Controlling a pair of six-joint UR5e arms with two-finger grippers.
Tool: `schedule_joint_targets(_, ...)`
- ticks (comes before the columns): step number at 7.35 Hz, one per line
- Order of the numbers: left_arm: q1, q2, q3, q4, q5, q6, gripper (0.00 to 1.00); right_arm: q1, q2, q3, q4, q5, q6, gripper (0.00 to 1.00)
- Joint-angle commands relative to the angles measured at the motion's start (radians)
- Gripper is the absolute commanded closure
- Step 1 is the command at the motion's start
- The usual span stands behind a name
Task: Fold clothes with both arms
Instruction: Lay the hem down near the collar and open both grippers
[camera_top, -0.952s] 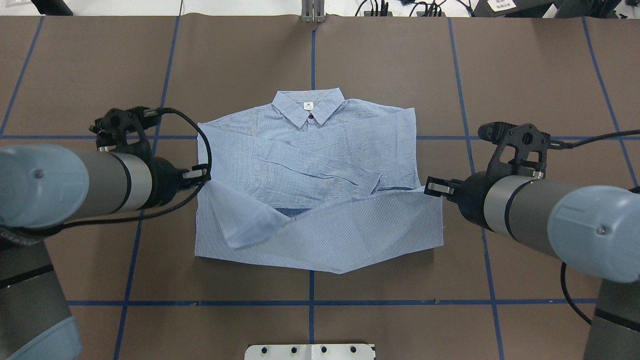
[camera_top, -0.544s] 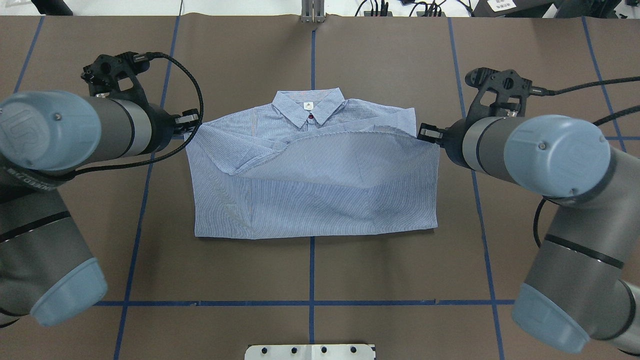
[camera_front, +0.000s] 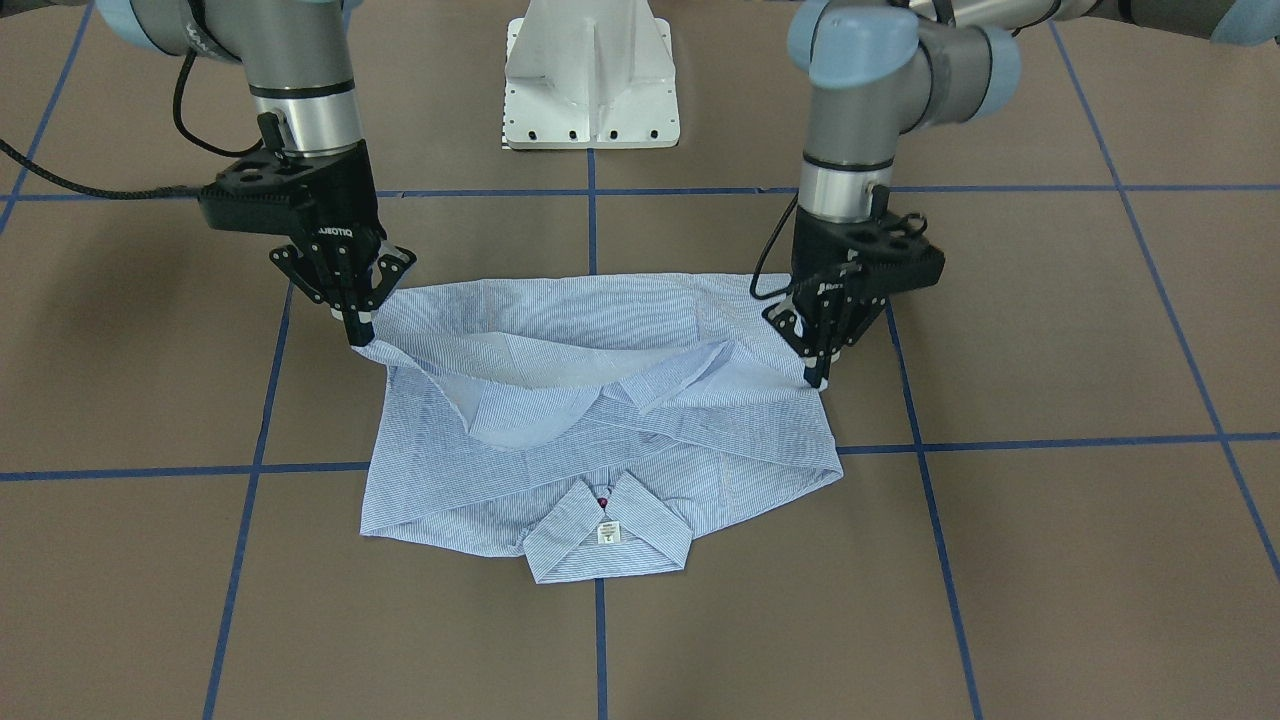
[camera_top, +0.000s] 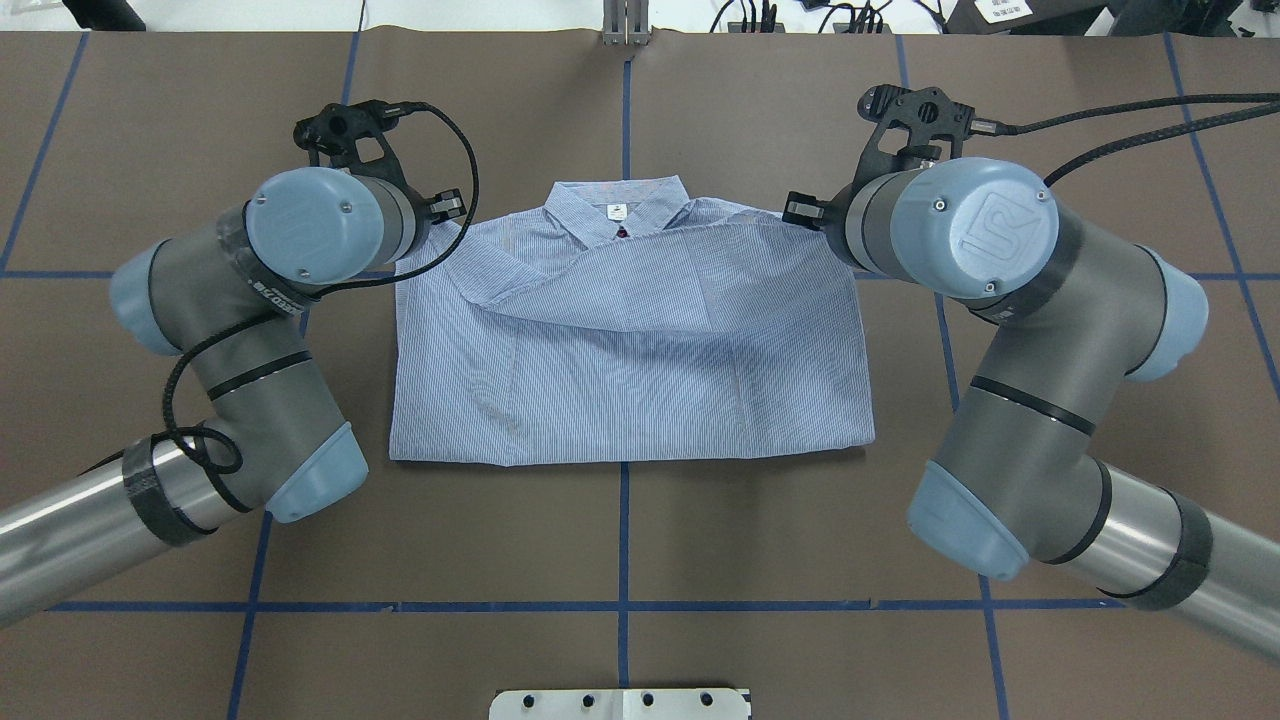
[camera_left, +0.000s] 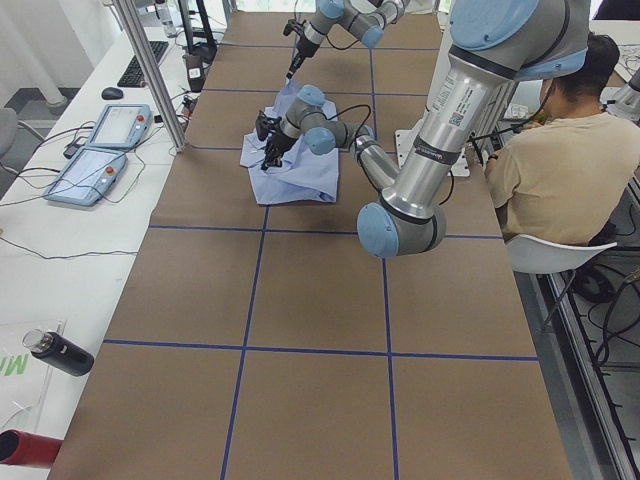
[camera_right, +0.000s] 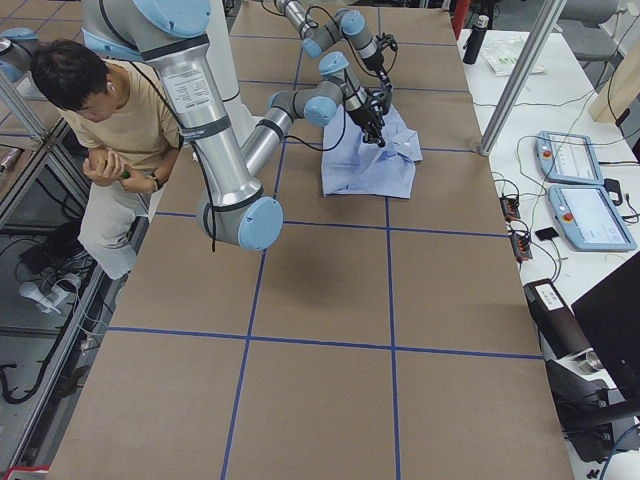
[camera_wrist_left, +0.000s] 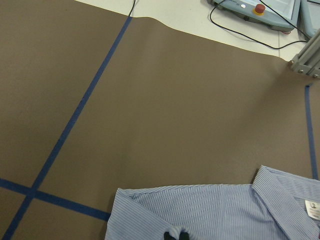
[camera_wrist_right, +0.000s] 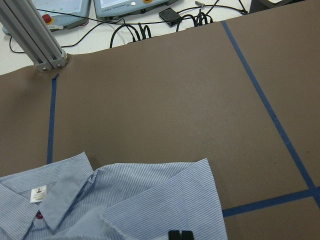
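The shirt (camera_top: 630, 370) lies in the middle of the worktop (camera_top: 750, 560), a little nearer the far edge, with its collar (camera_top: 617, 212) pointing at that edge. Its lower half is doubled up over the body, and the hem (camera_top: 700, 233) sits raised just short of the collar.

The left gripper (camera_front: 818, 372) has its fingers clenched on one hem corner. The right gripper (camera_front: 357, 330) has its fingers clenched on the other. Both hang low over the shoulders.

The step in hand appears to be laying this fold down. To do it well, the two arms should descend together and at the same height, so the hem lands parallel to the far edge. The hem sags between the grippers, and a diagonal crease runs in from the left corner. A slight outward pull toward the worktop's left and right edges would likely draw both out before the cloth touches. The hem should come down just short of the collar, not on it. The fingers should open only once the cloth rests on the layer beneath, then lift straight up to avoid dragging the corners.
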Motion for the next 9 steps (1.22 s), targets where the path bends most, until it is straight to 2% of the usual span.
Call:
schedule_joint_targets(1,-0.005,-0.023,0.135,-0.112,0.039,0.105,1.0,0.008,0.01,-0.137,0.16,0.0,-0.029,1.0)
schedule_joint_targets(3,-0.01,-0.023,0.185,-0.132,0.039,0.171,1.0,0.043,0.007,-0.165,0.205,0.012,-0.072,1.0)
schedule_joint_targets(5,-0.014,-0.012,0.192,-0.176,0.038,0.237,1.0,0.077,0.0,-0.165,0.213,0.041,-0.1,1.0)
schedule_joint_targets(6,-0.019,-0.01,0.192,-0.21,0.033,0.28,0.86,0.092,-0.001,-0.165,0.213,0.055,-0.118,1.0)
schedule_joint_targets(7,-0.019,-0.01,0.192,-0.218,0.033,0.285,0.02,0.093,-0.001,-0.174,0.213,0.055,-0.123,0.98)
schedule_joint_targets(8,-0.022,-0.009,0.183,-0.221,0.029,0.291,0.0,0.091,-0.001,-0.179,0.213,0.053,-0.129,0.08)
schedule_joint_targets(9,-0.036,-0.012,0.157,-0.227,-0.037,0.303,0.0,0.09,0.008,-0.179,0.213,0.055,-0.127,0.0)
